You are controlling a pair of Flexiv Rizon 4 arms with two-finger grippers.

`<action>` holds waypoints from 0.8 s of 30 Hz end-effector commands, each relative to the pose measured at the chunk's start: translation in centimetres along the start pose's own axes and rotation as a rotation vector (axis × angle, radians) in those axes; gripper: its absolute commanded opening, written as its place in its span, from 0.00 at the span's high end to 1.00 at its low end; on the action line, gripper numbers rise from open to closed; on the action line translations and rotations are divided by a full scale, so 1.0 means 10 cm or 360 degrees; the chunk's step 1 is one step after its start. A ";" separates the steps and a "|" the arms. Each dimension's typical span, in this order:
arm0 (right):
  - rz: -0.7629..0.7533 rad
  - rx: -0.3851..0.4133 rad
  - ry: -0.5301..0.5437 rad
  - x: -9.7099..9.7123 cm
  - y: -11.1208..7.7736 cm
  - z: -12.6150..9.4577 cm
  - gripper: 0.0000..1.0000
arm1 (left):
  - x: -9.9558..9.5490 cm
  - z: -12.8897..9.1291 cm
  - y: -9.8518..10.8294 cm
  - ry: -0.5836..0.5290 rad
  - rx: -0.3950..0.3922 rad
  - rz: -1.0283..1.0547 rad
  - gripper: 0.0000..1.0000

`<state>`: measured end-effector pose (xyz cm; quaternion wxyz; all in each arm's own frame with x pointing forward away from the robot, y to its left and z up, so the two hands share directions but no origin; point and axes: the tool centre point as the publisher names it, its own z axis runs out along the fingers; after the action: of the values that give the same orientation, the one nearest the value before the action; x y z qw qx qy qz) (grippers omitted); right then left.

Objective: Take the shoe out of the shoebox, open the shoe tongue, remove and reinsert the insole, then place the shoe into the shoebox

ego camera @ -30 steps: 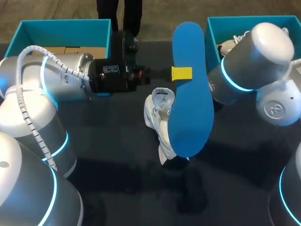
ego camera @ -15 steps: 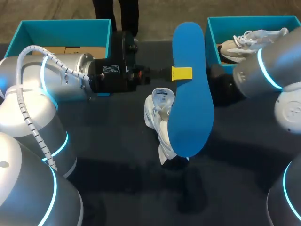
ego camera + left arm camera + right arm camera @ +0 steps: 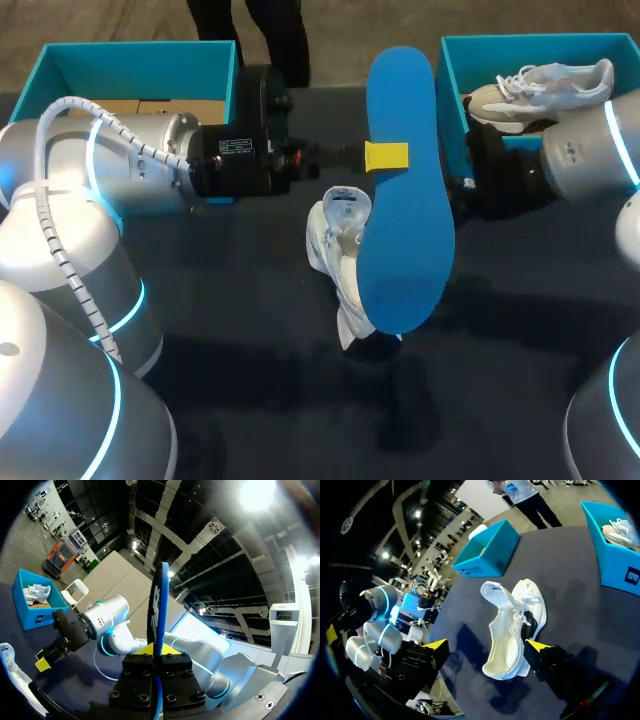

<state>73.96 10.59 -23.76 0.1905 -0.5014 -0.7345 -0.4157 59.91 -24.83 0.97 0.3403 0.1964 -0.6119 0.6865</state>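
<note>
As head cam shows it, table (image 3: 250,330) has L arm (image 3: 120,170) coming in from the left and R arm (image 3: 590,150) from the right. Two teal shoeboxes at the far edge: left box (image 3: 140,60), and right box (image 3: 530,40) w/ a grey-white shoe (image 3: 540,85) inside. The blue insole (image 3: 405,230) is up off the table, edge-on btwn L gripper (image 3: 159,652) fingers, which are clamped on it from both sides. It hangs over the white shoe (image 3: 335,245), which lies on the table btwn the boxes, outside both, tongue flared out. R gripper (image 3: 487,646) fingers are spread wide w/ nothing held, shoe just ahead of it; its wrist is beside right box.
</note>
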 end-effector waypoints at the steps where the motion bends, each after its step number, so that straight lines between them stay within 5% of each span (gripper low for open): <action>1: 0.0066 -0.0054 0.0124 -0.01 -0.06 -0.11 0.00 | -0.01 0.02 0.00 0.0001 0.0006 0.0001 1.00; 14: 0.0359 -0.0282 0.0472 0.03 0.09 -0.42 0.00 | -0.01 0.02 0.00 0.0001 0.0006 0.0001 1.00; 24: 0.0327 -0.0185 0.0563 0.27 0.31 -0.56 0.00 | -0.01 0.02 0.00 0.0001 0.0006 0.0001 1.00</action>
<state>74.11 7.87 -18.38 0.3240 -0.5065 -0.5991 -0.5287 59.91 -24.83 0.97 0.3403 0.1964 -0.6119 0.6865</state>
